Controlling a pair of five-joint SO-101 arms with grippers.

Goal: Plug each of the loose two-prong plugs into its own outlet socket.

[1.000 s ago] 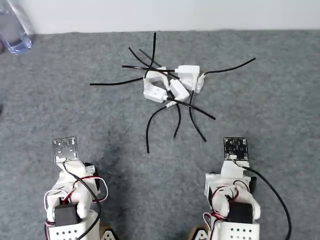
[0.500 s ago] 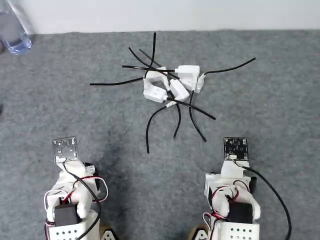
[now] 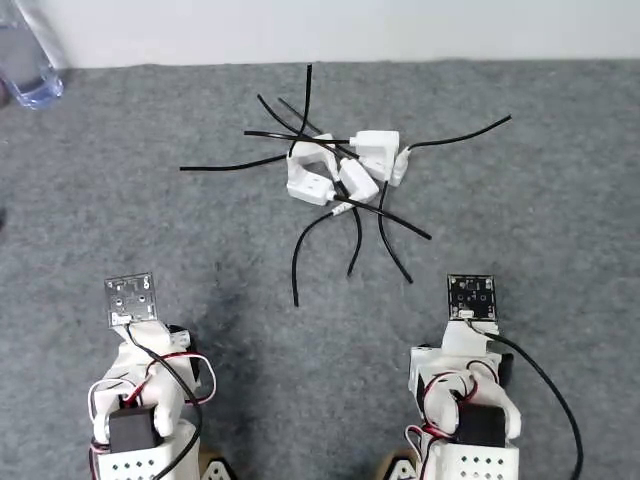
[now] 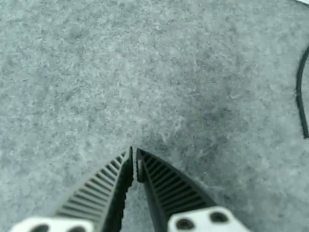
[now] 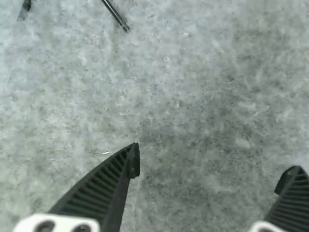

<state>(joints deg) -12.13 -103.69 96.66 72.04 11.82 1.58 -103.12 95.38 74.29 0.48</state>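
Note:
A tangle of white plugs and outlet sockets (image 3: 342,170) with black cords (image 3: 320,235) lies on the grey felt at the back centre of the table. Both arms sit at the front edge, well short of the pile. My left gripper (image 4: 134,153) is shut with nothing between its ribbed black fingers (image 4: 108,186), over bare felt. My right gripper (image 5: 212,159) stands open, its fingers (image 5: 116,181) wide apart over bare felt. A cord end (image 5: 115,15) shows beyond the right gripper, and a cord (image 4: 301,94) runs along the edge of the left wrist view.
A clear plastic bottle (image 3: 25,60) stands at the back left corner. Grey felt (image 3: 520,230) covers the whole table, with open room between the arms and the pile. A pale wall runs along the far edge.

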